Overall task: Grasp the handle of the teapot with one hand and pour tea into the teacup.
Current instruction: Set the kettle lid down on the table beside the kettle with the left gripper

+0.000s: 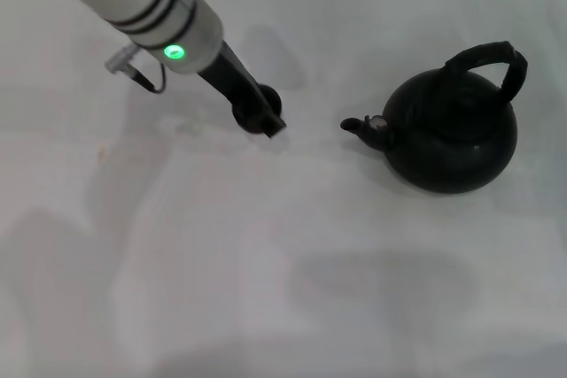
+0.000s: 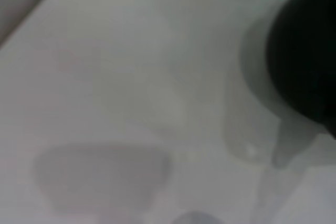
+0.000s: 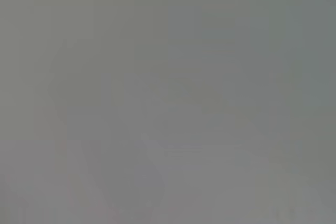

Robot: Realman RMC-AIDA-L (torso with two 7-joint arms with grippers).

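Note:
The matte black teapot (image 1: 456, 135) stands upright on the white table at the right. Its stubby spout (image 1: 359, 126) points left and its arched black handle (image 1: 492, 57) rises over its top, with nothing holding it. My left gripper (image 1: 264, 123) reaches down from the upper left, well left of the spout. The small dark teacup (image 1: 268, 95) shows partly, right behind the gripper's tip; I cannot tell whether they touch. The left wrist view shows a blurred dark round shape (image 2: 307, 51) close by. My right gripper is out of view.
The white table (image 1: 266, 263) fills the head view, with soft shadows on it. The left arm's white forearm with a green light (image 1: 175, 51) crosses the upper left. The right wrist view shows only flat grey.

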